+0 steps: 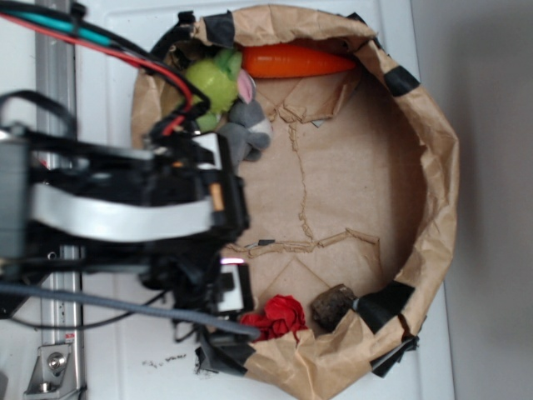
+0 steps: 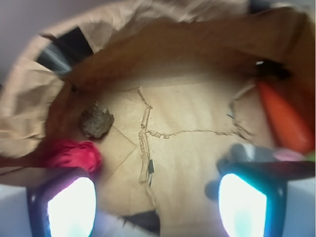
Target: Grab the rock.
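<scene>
The rock (image 1: 333,305) (image 2: 96,121) is a small dark brown rough lump on the floor of a brown paper basin, close to its wall. It lies just beside a bright red wrinkly item (image 1: 277,317) (image 2: 74,154). My gripper (image 2: 157,202) is open, its two glowing fingers wide apart with only bare paper between them. In the wrist view the rock lies ahead and slightly to the right of the left finger (image 2: 71,207). In the exterior view the arm (image 1: 125,208) covers the basin's left side and hides the gripper's fingertips.
The paper basin's wall (image 1: 437,167) rings the floor, patched with black tape (image 1: 385,304). An orange carrot (image 1: 296,62) (image 2: 286,118), a green plush (image 1: 215,79) and a grey plush bunny (image 1: 247,133) lie at the far end from the rock.
</scene>
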